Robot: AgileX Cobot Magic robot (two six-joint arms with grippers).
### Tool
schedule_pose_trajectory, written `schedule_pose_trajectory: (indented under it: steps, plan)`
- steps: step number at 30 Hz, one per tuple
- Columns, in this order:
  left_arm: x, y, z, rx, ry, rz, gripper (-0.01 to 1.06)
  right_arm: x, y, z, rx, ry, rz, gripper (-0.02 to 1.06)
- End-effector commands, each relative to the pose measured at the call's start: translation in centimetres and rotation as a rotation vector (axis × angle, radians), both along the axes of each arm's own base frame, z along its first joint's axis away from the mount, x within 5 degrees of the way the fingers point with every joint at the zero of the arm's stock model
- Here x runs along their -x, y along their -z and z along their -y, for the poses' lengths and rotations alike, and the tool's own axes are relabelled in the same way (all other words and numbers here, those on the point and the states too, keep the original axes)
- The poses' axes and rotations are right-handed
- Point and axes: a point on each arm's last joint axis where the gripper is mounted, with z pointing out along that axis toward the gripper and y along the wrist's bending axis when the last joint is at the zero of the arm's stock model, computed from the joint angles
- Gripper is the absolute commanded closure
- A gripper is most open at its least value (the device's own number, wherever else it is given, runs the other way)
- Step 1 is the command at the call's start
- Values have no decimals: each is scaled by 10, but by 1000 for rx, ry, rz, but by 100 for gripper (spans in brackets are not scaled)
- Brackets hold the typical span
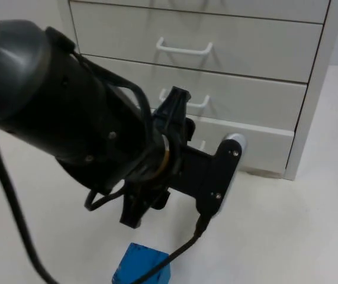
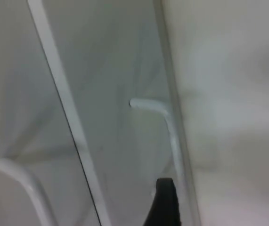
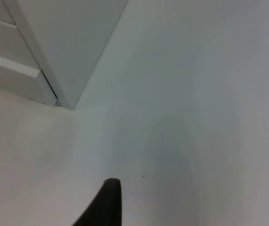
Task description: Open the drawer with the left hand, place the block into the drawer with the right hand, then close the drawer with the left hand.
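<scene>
A white drawer cabinet stands at the back of the table. Its lowest drawer sticks out a little from the cabinet front, as the drawer also does in the right wrist view. My left gripper is right at this drawer's front, by its white handle, with one black fingertip close beside the handle's bar. A blue block lies on the table in front, under my left arm. My right gripper's fingertip hangs over bare table to the right of the cabinet, where that arm waits.
Two more drawers with white handles, the middle handle and the upper handle, sit shut above the lowest one. The cabinet's side panel borders the white table on the right. My left arm's bulk covers the table's left half.
</scene>
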Motion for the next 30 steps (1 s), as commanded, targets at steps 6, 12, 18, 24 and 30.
schedule_pose_trajectory:
  steps: [6, 12, 18, 24, 30]
  plan:
    - [-9, 6, 4, 29, -20, -19, 43, -1, -1, 0, 4, -4, 12, -1]
    - [-25, 8, -7, 47, -59, -39, 43, -1, -1, 0, 4, -4, 12, -1]
    - [-33, 12, -12, 43, -47, -62, 43, -1, -2, 0, 3, -4, 14, -1]
    - [-38, 13, -8, 52, -46, -58, 43, -1, -2, 0, 3, -4, 14, -1]
    - [-45, 15, -1, 61, -46, -48, 43, -1, -2, 0, 3, -4, 14, -1]
